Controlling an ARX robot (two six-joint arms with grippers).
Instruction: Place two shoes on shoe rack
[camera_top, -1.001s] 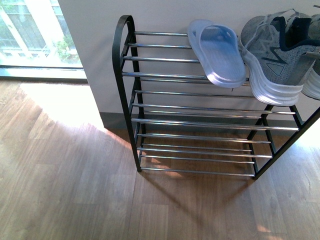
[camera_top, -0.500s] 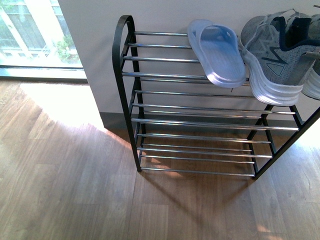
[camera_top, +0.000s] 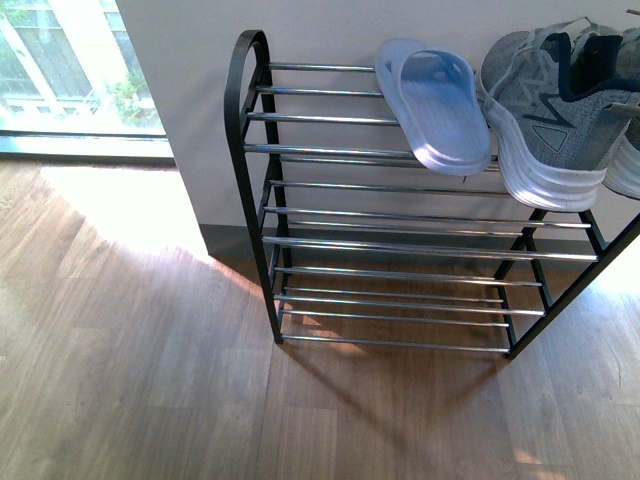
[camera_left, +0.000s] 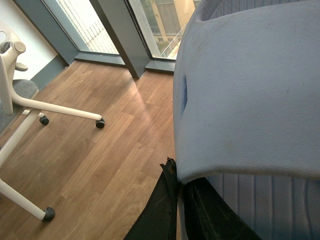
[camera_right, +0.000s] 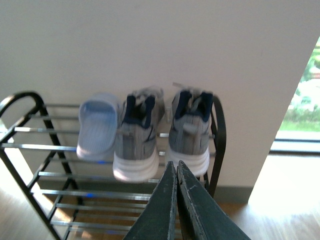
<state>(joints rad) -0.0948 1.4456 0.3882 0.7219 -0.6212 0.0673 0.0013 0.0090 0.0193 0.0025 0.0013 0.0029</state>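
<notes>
**At the left wrist: second slide held, free rack slot is left of its mate**

At the left gripper (camera_left: 176, 200), the dark fingers (camera_left: 157, 210) sit pinched together under the edge of a pale blue slide sandal (camera_left: 250, 90), which fills most of that wrist view; it looks gripped by its rim, though the contact point itself is partly hidden. Below it are wood floor and a white chair base (camera_left: 30, 105), so this sandal is probably well apart from the rack.

Right gripper (camera_right: 176, 200): fingers closed tip to tip, nothing between them, pointed at the shoe rack (camera_top: 248, 150).

Top shelf, front view: the other slide (camera_top: 435, 105) lies at about 1 o'clock of frame, touching the first grey sneaker (camera_top: 545, 120) at 2 o'clock. The right wrist view shows a second sneaker (camera_right: 190, 130) just beside the first.

Judged step: carry the held slide to the top shelf. The bare rods at 11–12 o'clock, between the black end loop and the placed slide, look like the best target. Advice:
- keep the sole level
- lay it across several rods so it does not slip between them
- come in from the front to avoid knocking the placed slide
</notes>
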